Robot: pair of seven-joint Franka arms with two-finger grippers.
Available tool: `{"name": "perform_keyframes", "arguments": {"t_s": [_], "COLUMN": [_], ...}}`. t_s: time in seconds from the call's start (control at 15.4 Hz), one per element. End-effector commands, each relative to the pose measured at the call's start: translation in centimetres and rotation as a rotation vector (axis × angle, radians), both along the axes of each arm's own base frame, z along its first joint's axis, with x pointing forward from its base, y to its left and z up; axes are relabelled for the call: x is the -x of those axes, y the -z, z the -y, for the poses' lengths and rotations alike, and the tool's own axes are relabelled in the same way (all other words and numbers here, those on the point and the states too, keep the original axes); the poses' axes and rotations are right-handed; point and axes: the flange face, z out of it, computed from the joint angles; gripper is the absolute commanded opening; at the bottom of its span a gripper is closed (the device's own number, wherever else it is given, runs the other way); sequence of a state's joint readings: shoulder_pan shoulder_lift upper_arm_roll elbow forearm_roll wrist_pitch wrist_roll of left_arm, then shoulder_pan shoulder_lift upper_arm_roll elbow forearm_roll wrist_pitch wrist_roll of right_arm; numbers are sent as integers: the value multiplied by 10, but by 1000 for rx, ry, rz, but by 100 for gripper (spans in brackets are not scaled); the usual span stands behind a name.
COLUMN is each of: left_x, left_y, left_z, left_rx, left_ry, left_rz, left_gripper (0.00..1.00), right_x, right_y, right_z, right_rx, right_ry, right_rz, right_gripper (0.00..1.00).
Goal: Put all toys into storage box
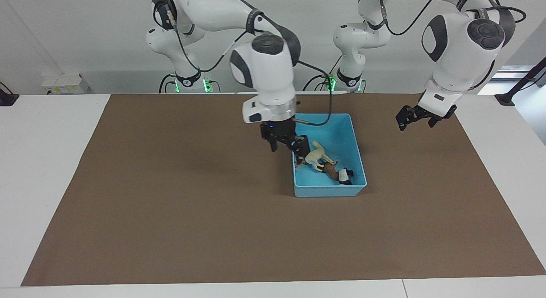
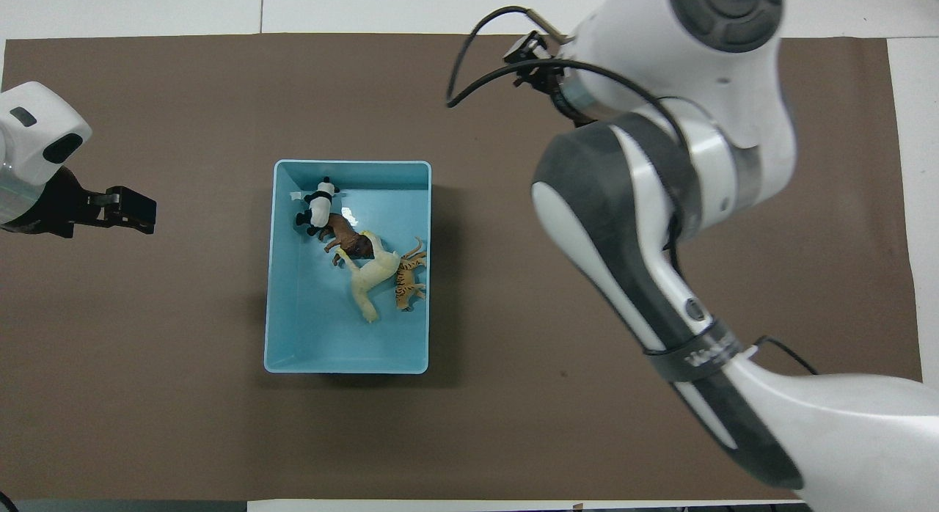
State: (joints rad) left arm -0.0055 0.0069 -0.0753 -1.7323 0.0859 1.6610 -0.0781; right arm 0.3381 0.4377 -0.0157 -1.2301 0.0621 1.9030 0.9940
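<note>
All four toys lie in the storage box (image 2: pixel 290 328), and neither gripper holds anything.

In the overhead view, going across from the left arm's end of the table: the left gripper (image 1: pixel 410 119) hangs over the bare brown mat (image 1: pixel 179 212) beside the box, its fingers spread and empty. In the box, the panda (image 2: pixel 317 206) lies farthest from the robots, touching the brown lion (image 2: pixel 345 237); the cream horse (image 2: pixel 369 277) leans against the lion and the striped tiger (image 2: pixel 406 277), which lies along the wall toward the right arm's end. The right gripper (image 1: pixel 286 143) hangs over the bare mat, well clear of that wall, its fingers apart and empty.
</note>
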Motion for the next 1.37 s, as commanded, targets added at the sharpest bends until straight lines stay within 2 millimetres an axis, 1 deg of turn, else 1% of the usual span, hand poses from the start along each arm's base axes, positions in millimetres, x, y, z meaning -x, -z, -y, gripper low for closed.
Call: {"name": "perform_keyframes", "arguments": {"t_s": [0.0,0.2,0.33,0.39,0.46,0.59,0.65,0.72,0.85,1.11,1.3], "left_x": [3,1,-1,-1,0,-1,-1,0,0,0,0], "left_y": [-13,-21,-20,-19,-19,-16,-16,-16,-13,-9,-8], "left_z": [-3,-3,-3,-3,-3,-3,-3,-3,-3,-3,-3], "left_rx": [17,18,19,19,19,19,19,19,20,20,20], "left_ry": [11,9,9,9,9,11,12,12,17,20,19], "left_rz": [15,11,9,9,9,15,17,18,19,28,30], "left_gripper": [100,100,100,100,100,100,100,100,100,100,100], "right_x": [-6,-8,-2,1,5,15,24,33,58,112,137], "right_y": [14,22,20,17,9,-3,-12,-21,-38,-60,-63], "right_z": [81,151,190,215,239,273,283,288,303,307,310], "right_rx": [50,110,120,121,126,130,128,126,125,122,123], "right_ry": [-177,-434,-530,-559,-601,-677,-704,-717,-709,-703,-718], "right_rz": [-43,-91,-130,-142,-135,-140,-152,-166,-188,-183,-193], "right_gripper": [100,100,100,100,100,100,100,100,100,100,100]}}
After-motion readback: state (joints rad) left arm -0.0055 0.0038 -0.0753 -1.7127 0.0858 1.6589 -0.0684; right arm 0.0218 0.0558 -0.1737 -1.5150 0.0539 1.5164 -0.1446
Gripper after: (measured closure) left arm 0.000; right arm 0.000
